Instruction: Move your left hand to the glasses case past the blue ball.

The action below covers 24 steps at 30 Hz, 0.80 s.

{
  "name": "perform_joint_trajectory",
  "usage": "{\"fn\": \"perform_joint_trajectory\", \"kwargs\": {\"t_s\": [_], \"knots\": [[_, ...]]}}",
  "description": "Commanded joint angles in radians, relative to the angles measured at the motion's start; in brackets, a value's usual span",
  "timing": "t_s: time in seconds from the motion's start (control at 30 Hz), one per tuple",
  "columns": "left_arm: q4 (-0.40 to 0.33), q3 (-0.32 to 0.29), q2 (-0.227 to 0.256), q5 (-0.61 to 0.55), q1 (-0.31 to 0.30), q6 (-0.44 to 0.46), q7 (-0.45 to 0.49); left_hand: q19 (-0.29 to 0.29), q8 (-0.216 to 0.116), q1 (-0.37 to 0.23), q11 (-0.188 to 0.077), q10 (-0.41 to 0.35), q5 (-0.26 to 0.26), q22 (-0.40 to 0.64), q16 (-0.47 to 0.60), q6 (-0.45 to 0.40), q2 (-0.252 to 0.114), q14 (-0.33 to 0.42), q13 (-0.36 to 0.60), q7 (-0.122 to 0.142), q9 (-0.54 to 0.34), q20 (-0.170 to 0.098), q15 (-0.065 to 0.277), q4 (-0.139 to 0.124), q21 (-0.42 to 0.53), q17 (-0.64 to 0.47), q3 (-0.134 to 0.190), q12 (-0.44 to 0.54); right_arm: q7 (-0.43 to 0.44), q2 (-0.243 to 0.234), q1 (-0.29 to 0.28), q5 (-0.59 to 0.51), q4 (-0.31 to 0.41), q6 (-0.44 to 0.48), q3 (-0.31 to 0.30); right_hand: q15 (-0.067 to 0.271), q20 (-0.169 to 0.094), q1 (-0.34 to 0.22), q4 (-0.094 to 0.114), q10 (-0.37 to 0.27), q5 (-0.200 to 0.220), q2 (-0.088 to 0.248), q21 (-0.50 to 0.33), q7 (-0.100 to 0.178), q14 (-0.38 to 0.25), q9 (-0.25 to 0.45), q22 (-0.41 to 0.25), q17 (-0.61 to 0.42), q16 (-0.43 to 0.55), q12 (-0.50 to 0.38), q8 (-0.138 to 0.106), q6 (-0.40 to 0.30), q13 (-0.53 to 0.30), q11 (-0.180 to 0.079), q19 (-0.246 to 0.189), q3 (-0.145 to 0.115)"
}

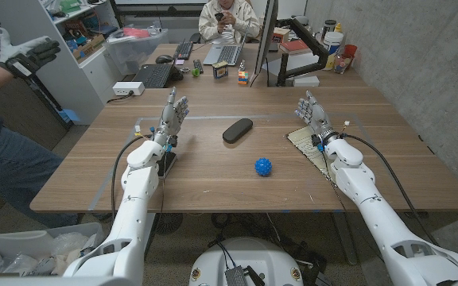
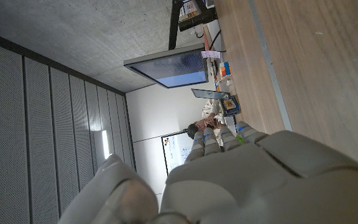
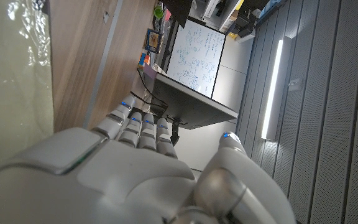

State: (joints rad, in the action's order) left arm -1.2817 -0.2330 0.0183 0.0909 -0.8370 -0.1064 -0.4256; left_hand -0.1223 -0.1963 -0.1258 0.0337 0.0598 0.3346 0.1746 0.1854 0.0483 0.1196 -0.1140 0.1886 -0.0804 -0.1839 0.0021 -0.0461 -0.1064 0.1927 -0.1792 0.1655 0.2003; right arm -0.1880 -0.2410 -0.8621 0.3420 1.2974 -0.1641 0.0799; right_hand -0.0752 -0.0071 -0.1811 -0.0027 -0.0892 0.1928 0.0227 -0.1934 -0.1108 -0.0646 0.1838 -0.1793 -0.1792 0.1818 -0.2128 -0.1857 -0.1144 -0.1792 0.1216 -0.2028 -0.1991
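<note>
The glasses case lies on the wooden table toward its far middle, dark, oblong and rounded, angled a little across the surface, with nothing touching it. The blue ball sits nearer the robot and slightly to the right of the case, apart from it. The left hand points level and forward over the table at the left of the table, fingers extended and loosely apart, holding nothing; the right hand is likewise spread and empty at the right, beside a pale woven mat. The case looks like a rigid, light shell with a smooth, possibly slippery skin, so it would likely slide if nudged at an end. A touch or hold across its narrow middle seems safest. The ball looks spiky and apt to roll.
</note>
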Motion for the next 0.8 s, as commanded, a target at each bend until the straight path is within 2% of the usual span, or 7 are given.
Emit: {"fn": "perform_joint_trajectory", "kwargs": {"t_s": [0.03,0.8], "knots": [[-0.025,-0.038,-0.031,-0.058,-0.003,0.015,-0.024,-0.007,-0.005,-0.011,0.001,-0.004,0.010,0.005,0.006,-0.006,-0.001,-0.002,0.001,-0.006,-0.003,0.004,-0.002,0.003,0.005,-0.004,-0.002,0.008,-0.017,0.029,-0.013,-0.022,0.001,0.001,-0.036,-0.006,0.002,-0.008,-0.003,-0.003,0.005,0.001,-0.006,-0.002,0.001,0.001,-0.005,-0.004,0.006,-0.002,-0.006,0.005,-0.003,0.004,-0.009,-0.003],[-0.003,-0.051,-0.053,-0.095,0.020,-0.056,-0.003,0.001,-0.014,-0.028,-0.006,-0.028,0.015,0.005,0.011,-0.035,-0.013,0.020,0.002,0.002,-0.003,0.003,0.005,0.008,0.008,-0.004,-0.005,0.015,-0.038,0.045,0.002,-0.040,-0.020,0.007,-0.055,-0.001,0.001,-0.007,-0.004,-0.013,0.005,0.002,-0.010,-0.001,-0.011,0.001,-0.005,-0.005,0.009,-0.003,-0.007,0.004,-0.003,0.001,-0.018,-0.001]]}}
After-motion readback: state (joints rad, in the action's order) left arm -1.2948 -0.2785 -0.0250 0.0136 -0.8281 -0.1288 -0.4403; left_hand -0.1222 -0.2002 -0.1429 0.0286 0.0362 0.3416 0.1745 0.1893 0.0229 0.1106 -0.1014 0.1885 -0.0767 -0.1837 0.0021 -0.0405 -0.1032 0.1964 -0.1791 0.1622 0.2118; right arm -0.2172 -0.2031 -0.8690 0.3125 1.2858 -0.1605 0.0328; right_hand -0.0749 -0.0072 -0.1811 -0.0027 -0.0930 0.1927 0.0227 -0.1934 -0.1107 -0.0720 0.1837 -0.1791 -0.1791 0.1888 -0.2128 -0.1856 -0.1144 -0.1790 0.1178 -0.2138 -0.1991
